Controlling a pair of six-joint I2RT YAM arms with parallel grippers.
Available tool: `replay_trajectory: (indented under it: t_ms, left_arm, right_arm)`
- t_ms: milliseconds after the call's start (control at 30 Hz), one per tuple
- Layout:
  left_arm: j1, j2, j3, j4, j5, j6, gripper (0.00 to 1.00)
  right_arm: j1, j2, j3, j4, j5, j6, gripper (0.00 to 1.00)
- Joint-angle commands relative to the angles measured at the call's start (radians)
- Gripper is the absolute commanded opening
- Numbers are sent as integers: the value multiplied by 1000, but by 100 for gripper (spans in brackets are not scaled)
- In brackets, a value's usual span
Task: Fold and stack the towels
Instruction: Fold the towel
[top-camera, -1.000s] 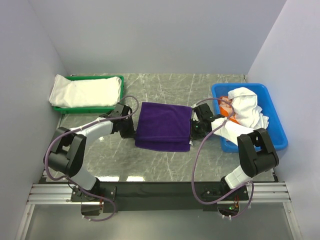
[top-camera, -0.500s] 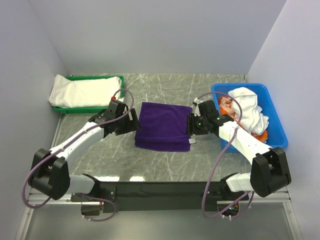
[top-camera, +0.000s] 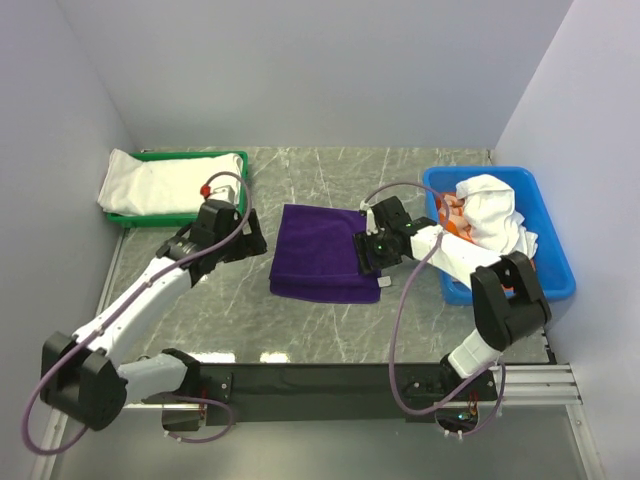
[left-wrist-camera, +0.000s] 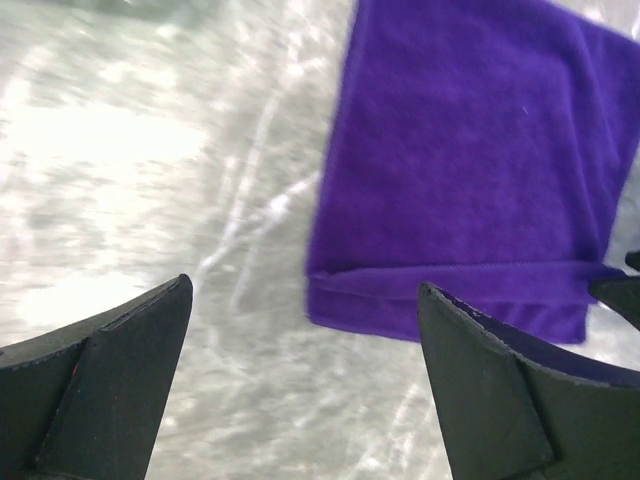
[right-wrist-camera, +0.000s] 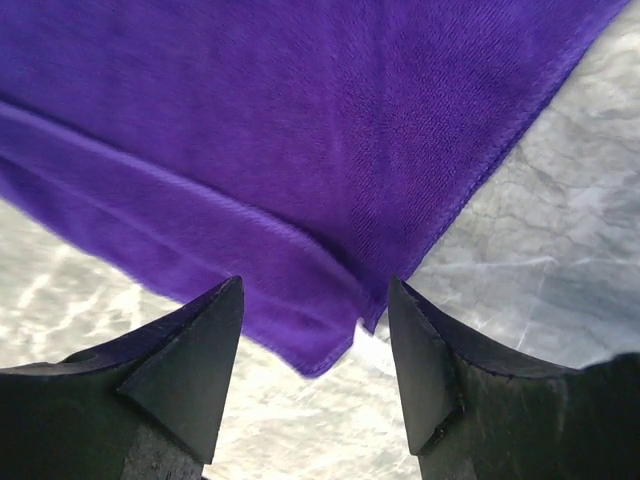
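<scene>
Lying flat near the middle of the tabletop (top-camera: 320, 320) is one purple towel (top-camera: 325, 252). It is soft and fuzzy and folded into a neat rectangle. In the wrist views a second layer shows along its near edge, with a stitched hem.

One green plastic tray (top-camera: 200, 154) sits at the far left corner of the tabletop. White towel cloth (top-camera: 165, 182) lies folded on it and hangs a little over its left end; I cannot tell how many layers. One blue plastic bin (top-camera: 555, 270) sits by the right edge. A crumpled white towel (top-camera: 495, 210) is heaped inside it, with a bit of orange towel (top-camera: 455, 215) peeking out beside it.

There are two arms. The left end effector (top-camera: 255, 232) is just left of the purple towel, with its two dark fingers spread wide apart and nothing between them. The right end effector (top-camera: 362, 255) is over the towel's right near corner. Its fingers are apart too and hold nothing.

The tabletop is smooth grey stone with pale veins.
</scene>
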Motion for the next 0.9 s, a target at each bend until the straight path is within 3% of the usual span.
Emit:
replay_trajectory:
  t_ms: [0,167,567,867]
  left_arm:
    - [9,-89,-49,24,-107,71,99]
    - [9,-141,-114,51,-206,82,98]
    - [10,-104,-109,62,-240,94,96]
    - [10,-114,-115,68,-239,94,96]
  right_arm:
    - [3,39,59,13,-14,-58,66]
    - [6,59,48,-2,-84,-81,59]
    - [49,-47,-101,16,-166,-32,34]
    - [66,-88,-133,-20,-197,71,29]
